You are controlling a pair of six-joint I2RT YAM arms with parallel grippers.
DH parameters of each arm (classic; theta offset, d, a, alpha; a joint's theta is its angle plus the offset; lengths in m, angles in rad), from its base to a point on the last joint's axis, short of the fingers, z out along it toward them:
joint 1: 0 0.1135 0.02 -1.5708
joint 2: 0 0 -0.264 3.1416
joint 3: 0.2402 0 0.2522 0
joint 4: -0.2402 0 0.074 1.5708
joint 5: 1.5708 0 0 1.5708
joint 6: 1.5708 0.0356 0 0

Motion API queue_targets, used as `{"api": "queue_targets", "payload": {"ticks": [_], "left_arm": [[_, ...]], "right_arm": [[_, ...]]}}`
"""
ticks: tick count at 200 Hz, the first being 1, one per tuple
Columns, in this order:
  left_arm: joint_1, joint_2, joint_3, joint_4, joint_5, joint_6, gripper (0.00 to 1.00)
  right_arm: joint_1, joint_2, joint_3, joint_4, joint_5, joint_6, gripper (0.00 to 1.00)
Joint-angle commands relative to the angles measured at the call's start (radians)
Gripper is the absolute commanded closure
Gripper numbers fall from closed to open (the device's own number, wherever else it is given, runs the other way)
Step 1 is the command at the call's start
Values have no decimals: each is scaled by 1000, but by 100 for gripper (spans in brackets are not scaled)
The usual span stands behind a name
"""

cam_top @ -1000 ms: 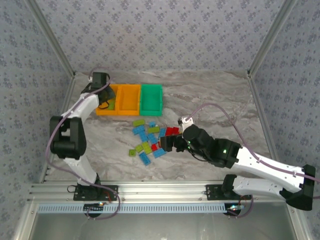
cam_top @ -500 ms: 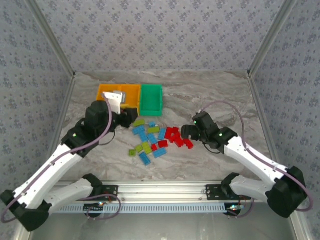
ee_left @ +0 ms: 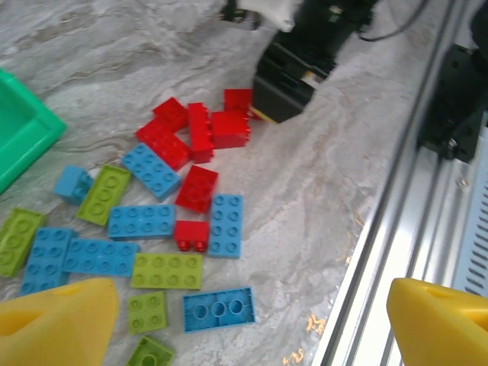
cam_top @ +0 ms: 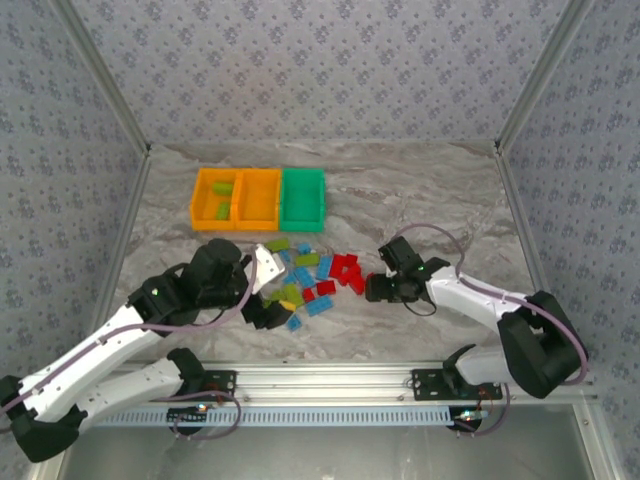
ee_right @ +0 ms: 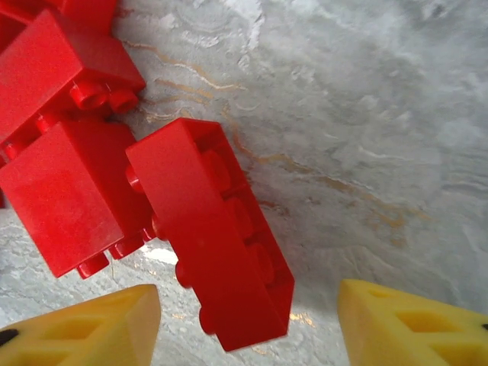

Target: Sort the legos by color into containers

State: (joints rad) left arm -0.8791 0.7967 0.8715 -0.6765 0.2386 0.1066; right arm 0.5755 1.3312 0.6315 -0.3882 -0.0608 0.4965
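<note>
Top external view is showing the legos point(cam_top: 305, 278) lying scattered on the grey, marble-veined table point(cam_top: 430, 190), glossy studded bricks in red, light blue and lime green, the nearest just in front of the containers. Three open rectangular plastic bins are sitting side by side towards the back, left of centre. The left orange bin point(cam_top: 197, 214) is holding a couple of lime green bricks point(cam_top: 221, 187), the middle orange bin point(cam_top: 258, 222) is touching it, and the green bin point(cam_top: 302, 223) is closing the row.

The left gripper point(cam_top: 262, 295) is hovering at the pile's left edge. On the left wrist camera its yellow wedge-shaped fingertips point(ee_left: 57, 316) are standing wide apart, released and gripping nothing, with flat blue and green bricks lying beneath.

The right gripper point(cam_top: 376, 288) is reaching into the red cluster on the pile's right. On the right wrist camera it is straddling a long red brick point(ee_right: 213, 229) tipped on its side with its hollow underside facing sideways. Bare table is showing between the brick and each fingertip, so nothing is clenched yet
</note>
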Motion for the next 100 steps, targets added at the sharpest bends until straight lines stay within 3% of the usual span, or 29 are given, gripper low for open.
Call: {"api": "queue_targets", "payload": {"ticks": [1,25,72,100], "left_arm": [[-9,-17,-22,19,62,72,8],[-9,-16,-21,9,25,76,7],[-9,-27,-29,11,-33,74,5],[-11,-55,-34,22,-102,58,4]], "right_arm": [[-7,32,-3,51,-10,-18,43],[-3,47,5,65,12,-28,54],[68,28,63,-31,207,-27,77],[160,-49,158,-131,328,-8,79]]}}
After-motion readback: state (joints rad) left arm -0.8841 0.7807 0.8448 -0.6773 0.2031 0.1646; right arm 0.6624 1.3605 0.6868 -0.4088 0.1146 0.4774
